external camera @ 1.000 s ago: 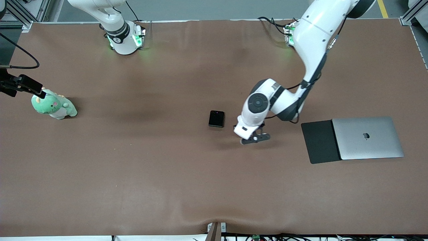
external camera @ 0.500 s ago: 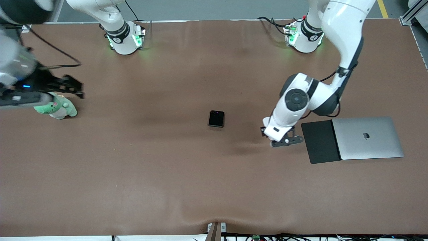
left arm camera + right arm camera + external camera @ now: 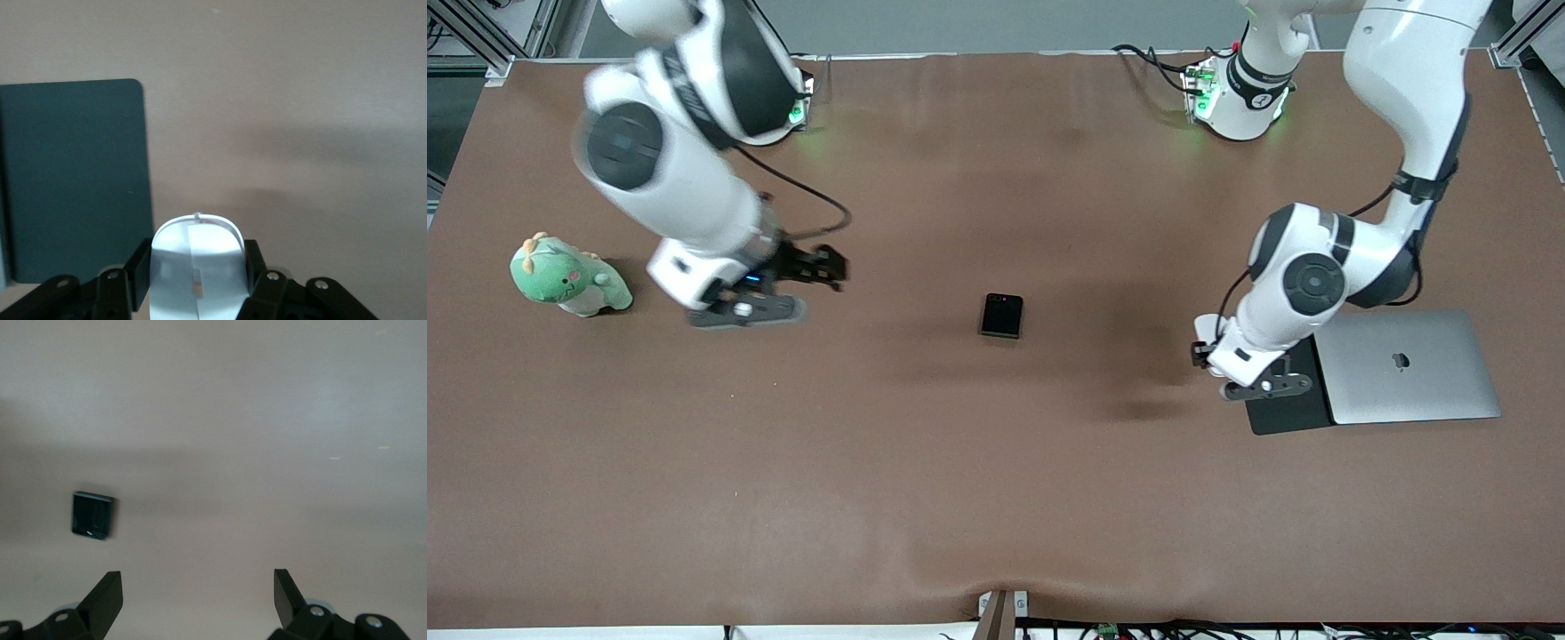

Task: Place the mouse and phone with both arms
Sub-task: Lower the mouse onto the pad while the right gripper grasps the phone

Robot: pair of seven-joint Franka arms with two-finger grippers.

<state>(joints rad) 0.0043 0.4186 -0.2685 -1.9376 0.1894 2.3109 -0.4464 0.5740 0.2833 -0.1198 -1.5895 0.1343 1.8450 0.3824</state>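
Left gripper (image 3: 1263,387): clamped on the glossy white mouse (image 3: 195,267), up over the flat black pad's (image 3: 1280,411) edge
Right gripper (image 3: 769,289): fingers wide, nothing in them, over bare brown table (image 3: 996,498)
Phone (image 3: 1002,315): small black rounded square, mid-table, loads of room around it

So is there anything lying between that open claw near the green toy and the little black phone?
Nothing visible does. Bare brown tablecloth stretches from the open right gripper to the small black, nearly square phone; the green plush dinosaur sits toward the right arm's end of the table.
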